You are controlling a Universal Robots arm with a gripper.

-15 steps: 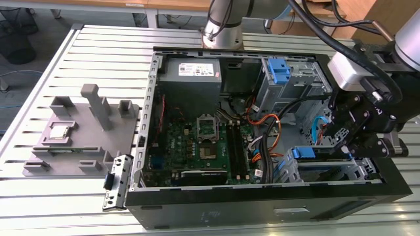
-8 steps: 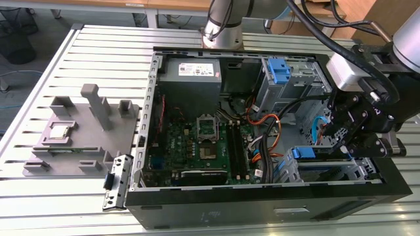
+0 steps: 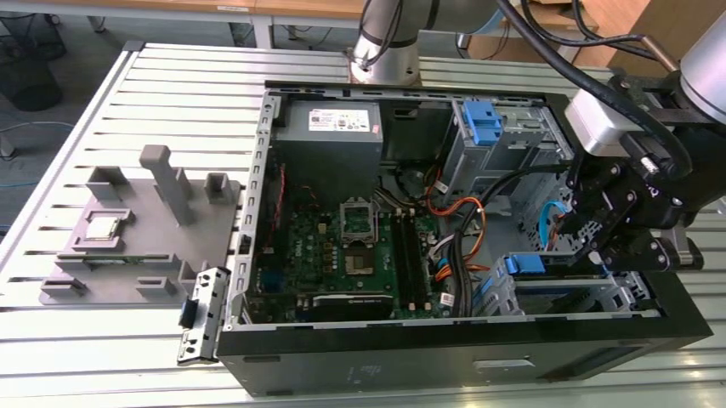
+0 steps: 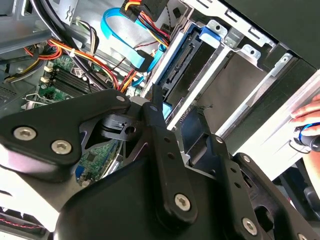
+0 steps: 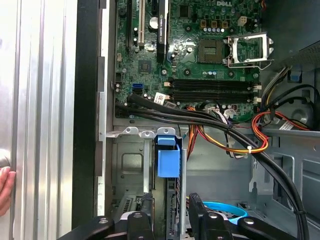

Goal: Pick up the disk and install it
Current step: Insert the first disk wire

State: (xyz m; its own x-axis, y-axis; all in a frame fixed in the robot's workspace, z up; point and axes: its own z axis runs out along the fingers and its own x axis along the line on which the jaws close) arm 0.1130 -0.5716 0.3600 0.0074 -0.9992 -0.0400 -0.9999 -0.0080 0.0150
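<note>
Spanning the scene, slotted metal tabletop (image 3: 170, 85) carries an open computer case (image 3: 454, 361). End effector (image 5: 169, 214) hangs over the drive cage (image 5: 125, 165) at the exterior view's right; its jaws are part open. Disk (image 5: 168, 156) sits on edge in that cage, blue carrier showing, just beneath the end effector. A hand (image 5: 4, 190) lies at the tabletop beside the case.

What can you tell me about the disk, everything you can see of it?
The disk stands on edge inside a silver metal drive cage at a corner of the open computer case. In the second wrist view its dark connector end shows beside a blue plastic rail; in the first wrist view a blue carrier tab caps it. The gripper sits right over it; contact cannot be told.
</note>
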